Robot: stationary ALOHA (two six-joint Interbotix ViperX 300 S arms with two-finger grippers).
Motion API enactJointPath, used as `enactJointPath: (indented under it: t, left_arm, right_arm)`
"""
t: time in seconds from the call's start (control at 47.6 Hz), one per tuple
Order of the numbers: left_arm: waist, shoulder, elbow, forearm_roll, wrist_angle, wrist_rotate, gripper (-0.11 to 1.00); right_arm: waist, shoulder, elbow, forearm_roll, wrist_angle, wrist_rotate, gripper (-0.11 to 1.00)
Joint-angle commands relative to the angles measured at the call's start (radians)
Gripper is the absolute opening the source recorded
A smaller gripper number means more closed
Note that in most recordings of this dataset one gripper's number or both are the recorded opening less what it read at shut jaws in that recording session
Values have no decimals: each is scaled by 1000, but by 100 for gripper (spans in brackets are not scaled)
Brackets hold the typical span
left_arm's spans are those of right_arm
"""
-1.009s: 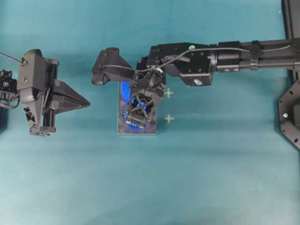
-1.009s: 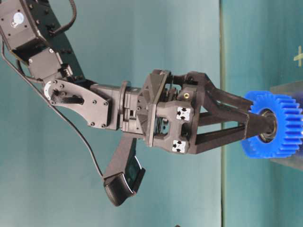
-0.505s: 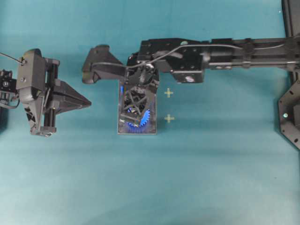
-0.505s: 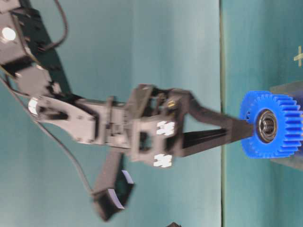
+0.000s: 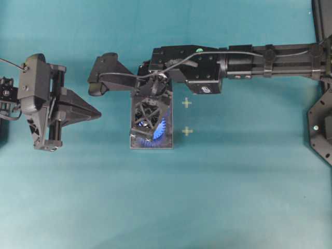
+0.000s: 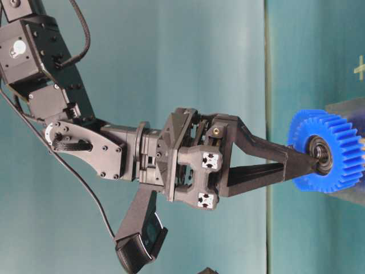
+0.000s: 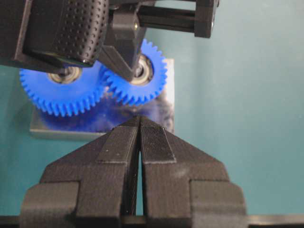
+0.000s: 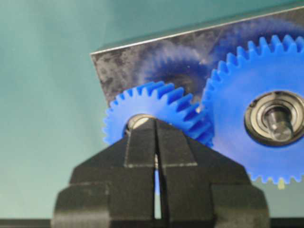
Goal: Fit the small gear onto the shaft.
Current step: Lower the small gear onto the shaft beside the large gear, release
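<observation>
My right gripper (image 8: 156, 137), jaws pressed together, rests its tip on the small gear (image 8: 156, 111) directly beneath; the shaft is probably hidden under its hub.

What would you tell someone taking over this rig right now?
Left gripper: shut, empty, parked left of the plate.
Right gripper: fingers shut, tips pressed on the hub of the small gear.
Small gear: on the plate, teeth meshed with the larger gear; its shaft is hidden under the fingertips.
Done: gear placed over its spot, apparently on the shaft.
Left: confirm it is fully seated, then lift the right arm away.
</observation>
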Motion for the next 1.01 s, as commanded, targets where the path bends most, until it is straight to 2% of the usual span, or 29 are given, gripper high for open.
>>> enactJointPath:
  t: [0.0,0.399,0.673,0.988]
  left_arm:
    - [0,-3,-12,2,-11,-2,0]
    - [0,-2,-14,2,-11,-2,0]
    - [0,-2,-11,2,-11,-2,0]
    - [0,0,-11,2,-11,-2,0]
  right_arm:
    - [-17,-25,-11,-3,-17,-5,0]
    - [-28,-97,69,-21,-21,32,0]
    - [-25,-150,58,-23,-40,49,0]
    - [-23,-126,54,-21,-78,48,0]
